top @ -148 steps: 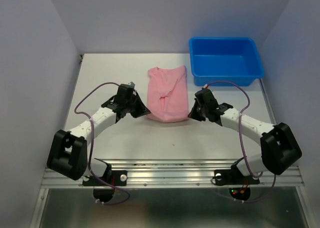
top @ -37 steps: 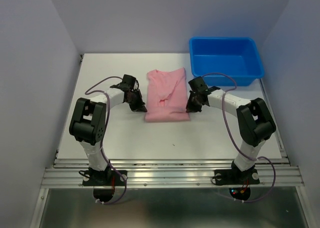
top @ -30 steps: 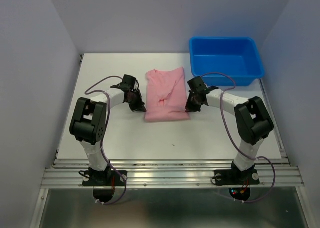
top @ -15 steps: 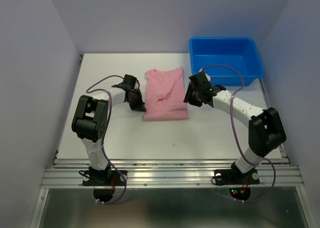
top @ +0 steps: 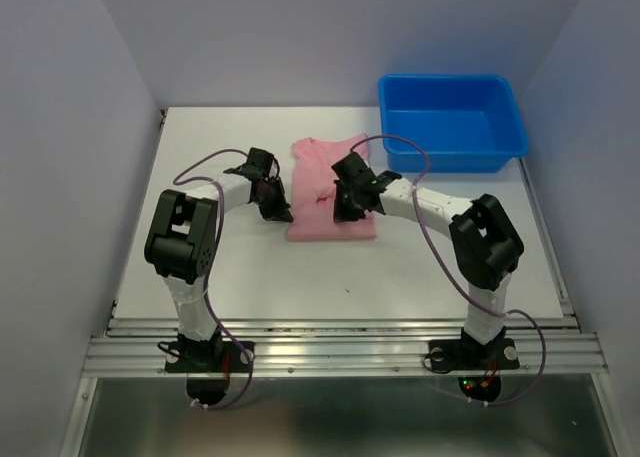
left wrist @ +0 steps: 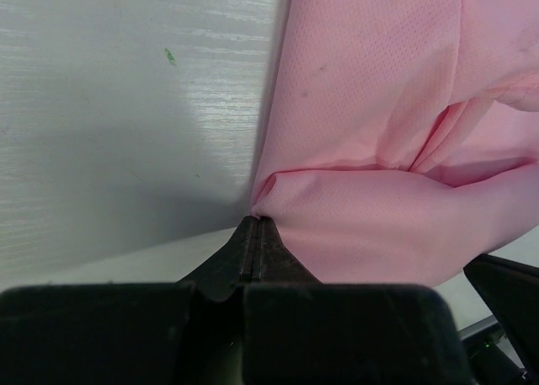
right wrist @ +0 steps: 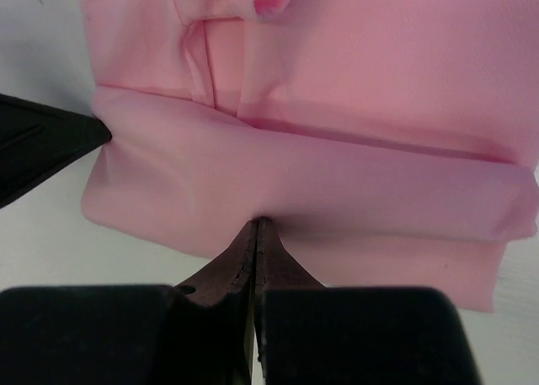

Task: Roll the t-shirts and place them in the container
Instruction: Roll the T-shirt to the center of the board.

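Left gripper (top: pixel 278 209) is clamped tight on the left edge of the t-shirt (top: pixel 318 163) — thin pink, finely dimpled fabric folded into a soft rectangle in the middle of the white desk (top: pixel 220 267). Right gripper (top: pixel 343 209), pinched closed on a puffy fold, has slid from the shirt's right edge to over its middle — the left one hasn't budged. The rigid blue tub (top: pixel 445 78) sits far right.

We've got a white table (top: pixel 220 277) w/ faint grain, boxed in by plain pale lavender walls: left (top: pixel 60 177), back (top: pixel 330 37), right (top: pixel 600 127). Alu rail (top: pixel 340 349) along the near edge. Light's even, shadows soft.
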Motion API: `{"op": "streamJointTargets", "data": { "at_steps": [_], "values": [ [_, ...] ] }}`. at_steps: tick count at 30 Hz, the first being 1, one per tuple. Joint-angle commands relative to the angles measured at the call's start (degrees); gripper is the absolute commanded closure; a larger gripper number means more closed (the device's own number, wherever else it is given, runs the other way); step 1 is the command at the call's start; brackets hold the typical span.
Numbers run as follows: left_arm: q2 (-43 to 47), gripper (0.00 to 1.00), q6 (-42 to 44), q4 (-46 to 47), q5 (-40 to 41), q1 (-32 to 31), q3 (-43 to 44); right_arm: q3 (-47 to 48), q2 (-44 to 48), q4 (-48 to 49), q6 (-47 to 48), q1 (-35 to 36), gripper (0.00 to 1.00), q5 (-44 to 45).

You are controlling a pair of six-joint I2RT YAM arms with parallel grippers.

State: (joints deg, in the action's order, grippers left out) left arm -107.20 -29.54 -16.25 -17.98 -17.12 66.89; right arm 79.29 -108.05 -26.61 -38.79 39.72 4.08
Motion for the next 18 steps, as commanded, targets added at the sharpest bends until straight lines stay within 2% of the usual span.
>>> {"op": "streamJointTargets", "data": {
  "at_steps": [1, 5, 6, 7, 8, 9, 10, 12, 15, 18],
  "values": [
    [-0.12, 1.0, 1.5, -0.89, -0.22, 0.51, 2.45, 4.82, -2.86, 1.47, 0.47, -0.35, 0.99, 0.31],
    [1.02, 1.0, 2.82, -1.06, -0.48, 0.43, 2.63, 5.18, -6.28, 1.47, -1.11, -2.63, 0.99, 2.16],
    [1.46, 0.94, 3.08, -1.41, -0.13, 0.43, 2.72, 5.26, -6.64, 1.56, -1.12, -3.16, 0.99, 2.51],
    [2.6, 0.8, 3.69, -1.85, 1.35, 0.43, 2.8, 5.44, -7.0, 1.56, -0.77, -3.16, 0.99, 2.95],
    [3.3, 0.73, 4.05, -2.46, 1.97, 0.51, 2.72, 5.44, -7.61, 1.56, -0.5, -3.16, 0.99, 3.04],
    [4.01, 0.61, 4.49, -2.73, 2.5, 0.43, 2.72, 5.35, -7.79, 1.56, -0.5, -3.16, 0.99, 3.04],
    [4.8, 0.43, 5.01, -2.99, 3.81, 0.43, 2.54, 5.27, -7.88, 1.56, -0.5, -3.16, 0.99, 2.78],
    [7.17, 0.31, 5.46, -3.44, 5.49, 0.51, 1.93, 4.83, -7.88, 1.56, -0.59, -3.16, 0.99, 2.43],
    [10.86, 0.27, 5.2, -3.26, 7.07, 0.16, 0.61, 4.3, -7.79, 1.47, -0.85, -3.16, 0.99, 2.25],
    [14.2, 0.33, 4.49, -2.12, 8.92, -1.06, -0.36, 4.21, -7.79, 1.56, -0.77, -3.16, 0.99, 2.25]
  ]
}}
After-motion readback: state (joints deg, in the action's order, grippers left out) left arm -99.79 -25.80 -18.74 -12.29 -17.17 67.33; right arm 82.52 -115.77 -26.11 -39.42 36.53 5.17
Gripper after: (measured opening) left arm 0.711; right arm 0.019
